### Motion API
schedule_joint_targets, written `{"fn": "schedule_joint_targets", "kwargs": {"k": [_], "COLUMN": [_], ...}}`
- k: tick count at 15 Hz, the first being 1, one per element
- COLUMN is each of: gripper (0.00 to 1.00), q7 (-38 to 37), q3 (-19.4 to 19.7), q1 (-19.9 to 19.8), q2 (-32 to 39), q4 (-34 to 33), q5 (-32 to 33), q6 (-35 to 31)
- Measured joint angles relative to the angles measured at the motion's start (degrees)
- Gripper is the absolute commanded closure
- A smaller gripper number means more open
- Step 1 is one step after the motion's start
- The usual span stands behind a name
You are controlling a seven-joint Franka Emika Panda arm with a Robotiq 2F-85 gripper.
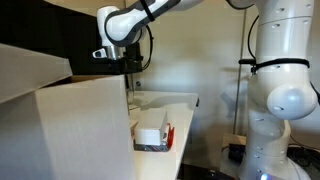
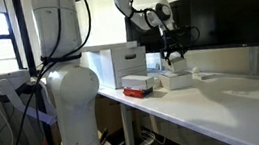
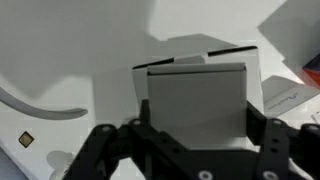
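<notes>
The jaws of the black gripper (image 3: 198,130) stand apart, one finger either side of a small white cardboard box (image 3: 197,95) whose lid flap is lifted at the far edge. In an exterior view the gripper (image 2: 175,60) seems to reach down both sides of that box (image 2: 176,79), though from this angle I cannot be sure the pads are clear of its sides. The box is over a larger white box on the long white table (image 2: 235,93), a little way in from the near edge. Just beside it lies a flat red-and-white carton (image 2: 136,83), and past that stands a tall white carton (image 2: 118,62). A printed sheet of paper (image 3: 287,95) lies near the box on the same side. What worries me is how light that box looks: up there a finger landing on its rim or the raised flap would likely crush the card or tip it, and an off-centre squeeze could skate it sideways into the red-and-white carton. The open flap is the likeliest thing to catch. The tall carton also crowds the arm, so a wide swing could clip it.
</notes>
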State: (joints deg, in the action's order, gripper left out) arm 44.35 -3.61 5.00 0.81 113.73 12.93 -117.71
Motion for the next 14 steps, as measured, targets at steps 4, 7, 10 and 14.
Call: {"fn": "schedule_joint_targets", "kwargs": {"k": [4,7,10,14], "gripper": [0.0,0.0,0.0,0.0], "q7": [-2.06,-2.32,-2.32,-2.29], "q3": [-0.29,-0.19,0.02,0.44], "q1": [-0.01,-0.12,-0.29,-0.52], "q2": [4.34,5.93,5.95,4.64], "q4": [-4.5,-6.52,-6.72,-6.6], "q5": [0.5,1.14,1.37,1.37], "q6": [0.24,0.63,1.25,4.09]}}
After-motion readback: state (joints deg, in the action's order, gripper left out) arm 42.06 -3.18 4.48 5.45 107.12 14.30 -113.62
